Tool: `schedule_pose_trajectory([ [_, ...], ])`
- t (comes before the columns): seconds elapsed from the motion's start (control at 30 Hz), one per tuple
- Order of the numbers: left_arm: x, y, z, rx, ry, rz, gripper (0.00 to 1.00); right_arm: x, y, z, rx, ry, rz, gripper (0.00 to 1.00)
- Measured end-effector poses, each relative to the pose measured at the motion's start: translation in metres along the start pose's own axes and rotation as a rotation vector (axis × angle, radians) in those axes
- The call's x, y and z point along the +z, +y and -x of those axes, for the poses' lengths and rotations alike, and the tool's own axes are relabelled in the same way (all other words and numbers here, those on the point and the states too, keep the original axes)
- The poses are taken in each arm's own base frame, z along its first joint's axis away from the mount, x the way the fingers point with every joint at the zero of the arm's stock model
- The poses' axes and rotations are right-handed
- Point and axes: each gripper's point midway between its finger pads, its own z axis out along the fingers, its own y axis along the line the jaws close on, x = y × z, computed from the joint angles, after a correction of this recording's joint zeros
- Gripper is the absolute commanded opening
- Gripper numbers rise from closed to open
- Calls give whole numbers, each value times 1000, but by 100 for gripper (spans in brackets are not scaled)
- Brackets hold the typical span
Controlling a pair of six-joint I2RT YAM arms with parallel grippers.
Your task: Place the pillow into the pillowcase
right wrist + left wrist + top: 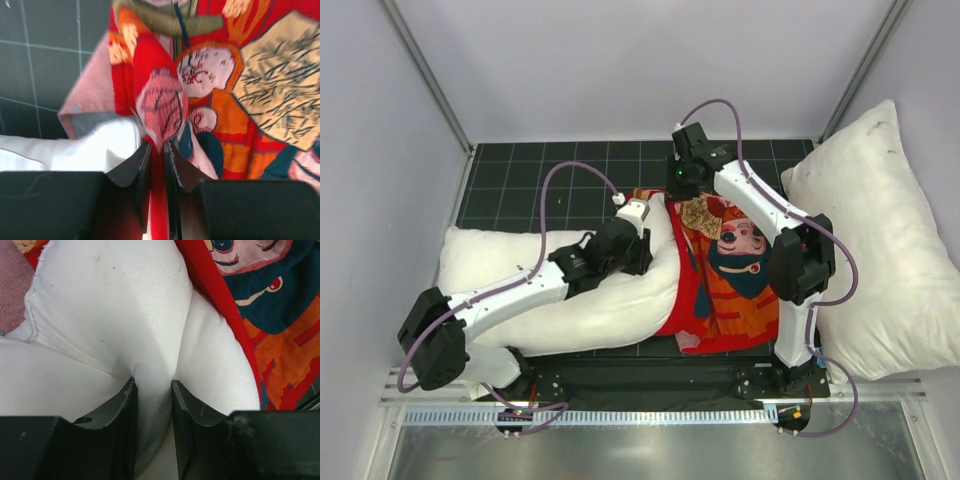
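Note:
The plump white pillow (570,310) lies across the mat, its right end tucked into the mouth of the bright red pillowcase (740,290). My left gripper (645,235) is on the pillow near that mouth. In the left wrist view it (152,385) is shut on a pinched fold of the pillow (110,305), with the pillowcase print (280,340) to the right. My right gripper (682,185) is at the case's far edge. In the right wrist view it (155,145) is shut on a bunched ridge of pillowcase (215,75), and the pillow (95,145) shows white to the left.
A larger white pillow (880,240) leans at the right, against the right arm's side. The dark gridded mat (550,180) lies under everything. Grey walls close in on the left, back and right.

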Motion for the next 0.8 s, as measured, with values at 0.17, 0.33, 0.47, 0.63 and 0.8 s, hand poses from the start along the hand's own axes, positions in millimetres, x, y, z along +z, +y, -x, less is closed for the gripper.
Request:
schedule_pose_trajectory([
  [0.17, -7, -40, -21, 42, 43, -98, 33, -28, 23, 76, -22, -218, 34, 21],
  [0.33, -19, -84, -52, 87, 118, -225, 33, -49, 31, 122, -15, -368, 67, 13],
  [0.47, -10, -75, -54, 59, 127, -164, 33, -46, 29, 118, -13, -346, 82, 32],
  [0.63, 4, -57, -44, 20, 128, -54, 36, -40, 2, 69, -7, -266, 26, 48],
  [0.8, 2, -37, -35, -17, 123, 9, 41, -65, -40, 0, 3, -189, -49, 63],
])
